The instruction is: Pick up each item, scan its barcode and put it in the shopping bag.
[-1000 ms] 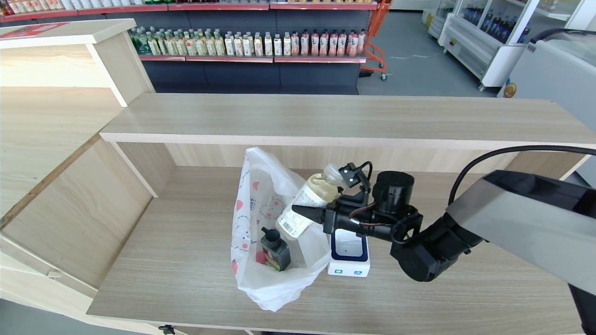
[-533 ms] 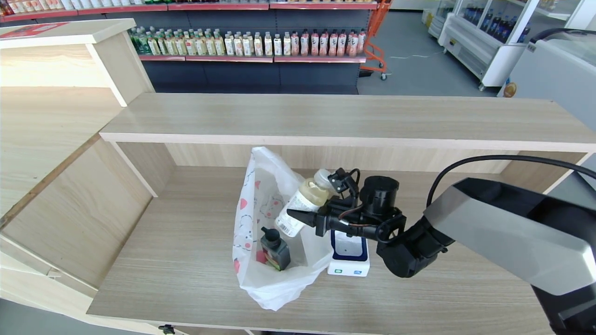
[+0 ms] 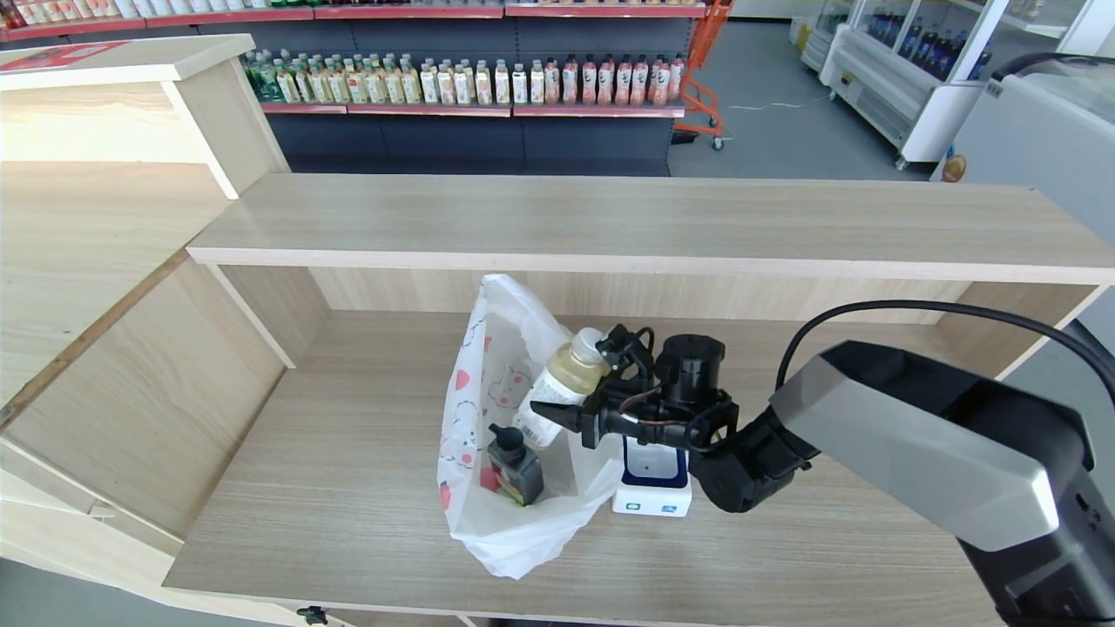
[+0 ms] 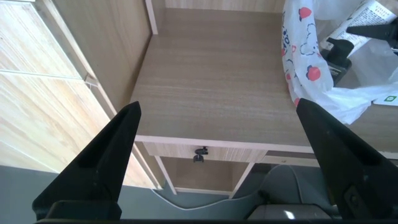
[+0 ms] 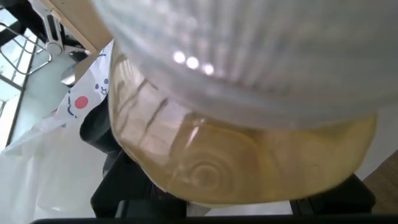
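The bottle goes in
My right claw has carried it lower, toward the counter's left edge, its base entering the shopping bag.

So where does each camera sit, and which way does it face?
Head view: on the robot's head, facing forward and down at the counter; the right arm shows, right gripper holding a bottle at the shopping bag.
Left wrist view: on the left arm, looking down across the counter's front edge; the open left gripper frames it.
Right wrist view: on the right arm, close against the bottle.
All three show the shopping bag.
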`<state>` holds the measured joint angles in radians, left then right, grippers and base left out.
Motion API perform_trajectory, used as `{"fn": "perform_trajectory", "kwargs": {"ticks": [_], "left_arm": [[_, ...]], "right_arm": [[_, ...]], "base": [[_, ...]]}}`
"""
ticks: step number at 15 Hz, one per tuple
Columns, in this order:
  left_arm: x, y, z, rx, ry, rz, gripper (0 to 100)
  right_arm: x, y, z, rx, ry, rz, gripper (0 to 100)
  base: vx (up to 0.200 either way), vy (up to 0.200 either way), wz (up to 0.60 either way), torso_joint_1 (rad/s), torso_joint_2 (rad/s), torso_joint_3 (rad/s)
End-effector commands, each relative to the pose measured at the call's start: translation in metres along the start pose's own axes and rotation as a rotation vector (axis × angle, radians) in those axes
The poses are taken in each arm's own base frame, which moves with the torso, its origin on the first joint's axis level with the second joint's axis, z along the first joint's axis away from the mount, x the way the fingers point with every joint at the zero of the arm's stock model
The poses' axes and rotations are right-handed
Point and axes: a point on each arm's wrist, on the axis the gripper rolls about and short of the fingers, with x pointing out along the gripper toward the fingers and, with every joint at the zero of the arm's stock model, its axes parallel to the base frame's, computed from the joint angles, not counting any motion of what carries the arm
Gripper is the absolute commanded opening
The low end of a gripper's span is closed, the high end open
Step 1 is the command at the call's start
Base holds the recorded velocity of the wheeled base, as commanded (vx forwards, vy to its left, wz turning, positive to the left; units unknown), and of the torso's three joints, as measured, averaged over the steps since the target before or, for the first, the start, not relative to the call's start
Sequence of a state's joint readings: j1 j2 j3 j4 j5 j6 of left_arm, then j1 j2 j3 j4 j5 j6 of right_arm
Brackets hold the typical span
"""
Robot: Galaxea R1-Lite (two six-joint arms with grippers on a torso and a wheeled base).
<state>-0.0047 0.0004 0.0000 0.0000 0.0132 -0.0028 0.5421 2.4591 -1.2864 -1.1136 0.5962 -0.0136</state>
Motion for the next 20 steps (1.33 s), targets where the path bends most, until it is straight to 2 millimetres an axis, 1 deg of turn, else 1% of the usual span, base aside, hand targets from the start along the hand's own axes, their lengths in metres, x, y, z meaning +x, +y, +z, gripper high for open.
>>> {"fn": "perform_trajectory", "kwargs": {"ticks": [1, 7, 8, 11, 13, 16, 17, 18, 19, 20], "left_arm": [[0.000, 0.000, 0.000, 0.000, 0.000, 0.001, 100], [0.000, 0.000, 0.000, 0.000, 0.000, 0.001, 100], [0.000, 0.000, 0.000, 0.000, 0.000, 0.001, 100], [0.000, 0.000, 0.000, 0.000, 0.000, 0.001, 100], [0.000, 0.000, 0.000, 0.000, 0.000, 0.001, 100], [0.000, 0.000, 0.000, 0.000, 0.000, 0.001, 100], [0.000, 0.000, 0.000, 0.000, 0.000, 0.001, 100], [0.000, 0.000, 0.000, 0.000, 0.000, 0.001, 100], [0.000, 0.000, 0.000, 0.000, 0.000, 0.001, 100], [0.000, 0.000, 0.000, 0.000, 0.000, 0.001, 100]], "right_arm": [[0.004, -0.002, -0.003, -0.022, 0.008, 0.002, 0], [0.007, -0.002, -0.011, -0.089, 0.029, 0.019, 0], [0.009, -0.001, -0.014, -0.092, 0.031, 0.022, 100], [0.012, 0.000, -0.008, -0.094, 0.014, 0.029, 100], [0.010, -0.001, 0.000, -0.077, 0.000, 0.023, 100], [0.001, -0.005, 0.018, -0.029, -0.031, 0.006, 100], [-0.006, -0.007, 0.032, 0.010, -0.047, -0.007, 100], [-0.019, -0.009, 0.038, 0.047, -0.041, -0.030, 100], [-0.034, -0.011, 0.039, 0.100, -0.025, -0.053, 100], [-0.040, -0.013, 0.040, 0.125, -0.024, -0.063, 100]], "base": [[0.000, 0.000, 0.00, 0.000, 0.00, 0.000], [0.000, 0.000, 0.00, 0.000, 0.00, 0.000], [0.000, 0.000, 0.00, 0.000, 0.00, 0.000], [0.000, 0.000, 0.00, 0.000, 0.00, 0.000], [0.000, 0.000, 0.00, 0.000, 0.00, 0.000], [0.000, 0.000, 0.00, 0.000, 0.00, 0.000], [0.000, 0.000, 0.00, 0.000, 0.00, 0.000], [0.000, 0.000, 0.00, 0.000, 0.00, 0.000], [0.000, 0.000, 0.00, 0.000, 0.00, 0.000], [0.000, 0.000, 0.00, 0.000, 0.00, 0.000]]}}
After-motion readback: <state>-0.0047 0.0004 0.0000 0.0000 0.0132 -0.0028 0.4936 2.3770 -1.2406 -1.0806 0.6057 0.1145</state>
